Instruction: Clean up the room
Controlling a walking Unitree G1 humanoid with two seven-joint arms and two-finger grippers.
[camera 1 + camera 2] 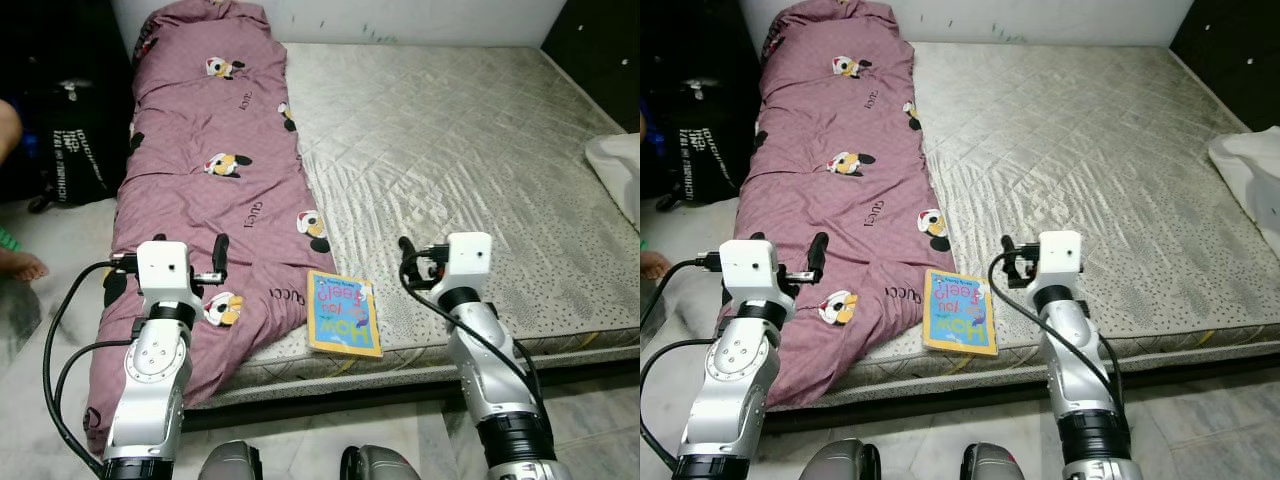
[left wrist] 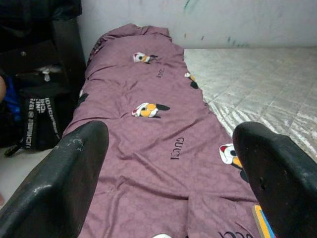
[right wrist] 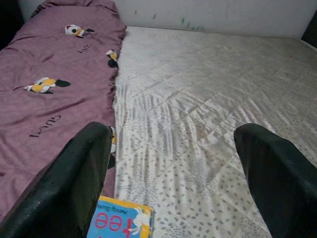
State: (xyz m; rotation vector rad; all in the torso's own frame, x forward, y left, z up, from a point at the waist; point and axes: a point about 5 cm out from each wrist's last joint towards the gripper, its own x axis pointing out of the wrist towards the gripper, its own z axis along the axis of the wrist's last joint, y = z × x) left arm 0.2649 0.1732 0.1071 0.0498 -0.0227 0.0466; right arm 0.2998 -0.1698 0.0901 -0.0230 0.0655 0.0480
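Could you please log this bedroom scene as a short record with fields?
surface: bare quilted mattress
blanket: purple cartoon-print blanket, lying lengthwise along the mattress's left side and hanging over its near edge
book: colourful children's book lying flat at the near edge of the mattress, beside the blanket
left gripper: open, raised over the blanket, holding nothing
right gripper: open, raised over the mattress to the right of the book, holding nothing
floor left: black bag
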